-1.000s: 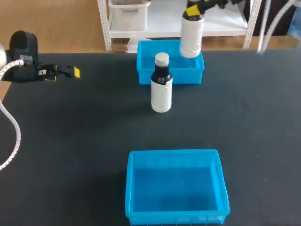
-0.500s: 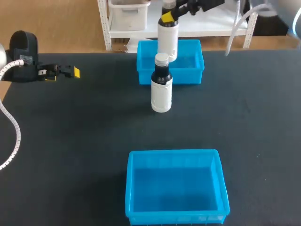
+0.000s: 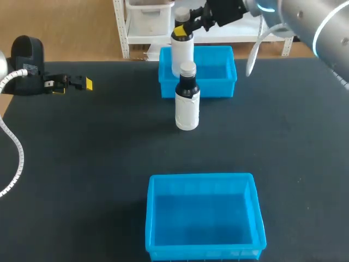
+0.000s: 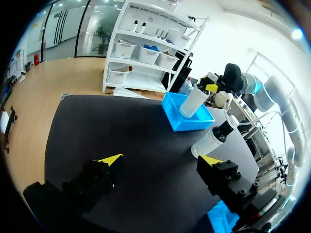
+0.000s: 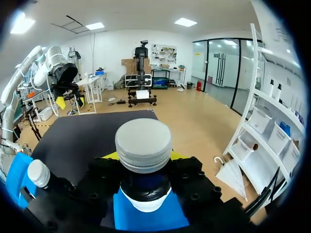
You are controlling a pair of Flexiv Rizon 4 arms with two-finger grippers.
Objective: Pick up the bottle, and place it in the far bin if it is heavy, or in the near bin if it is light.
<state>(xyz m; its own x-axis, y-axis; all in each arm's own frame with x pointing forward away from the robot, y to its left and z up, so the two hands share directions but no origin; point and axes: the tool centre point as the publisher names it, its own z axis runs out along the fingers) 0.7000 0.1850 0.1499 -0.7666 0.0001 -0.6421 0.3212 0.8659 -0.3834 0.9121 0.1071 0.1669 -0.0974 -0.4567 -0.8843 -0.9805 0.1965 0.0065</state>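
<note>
A white bottle with a dark neck hangs upright over the left end of the far blue bin, with my right gripper shut on its neck. In the right wrist view its grey cap sits between the yellow-tipped fingers. A second bottle like it stands on the table just in front of the far bin. The near blue bin holds nothing. My left gripper is open at the far left, well away from both bottles.
Black table mat with wide bare room left and right of the bins. The standing bottle is close to the far bin's front wall. My left arm's cable loops along the left edge.
My right arm has carried the held bottle leftward, from over the right end of the far bin to over its left end. The left arm and standing bottle have not moved.
</note>
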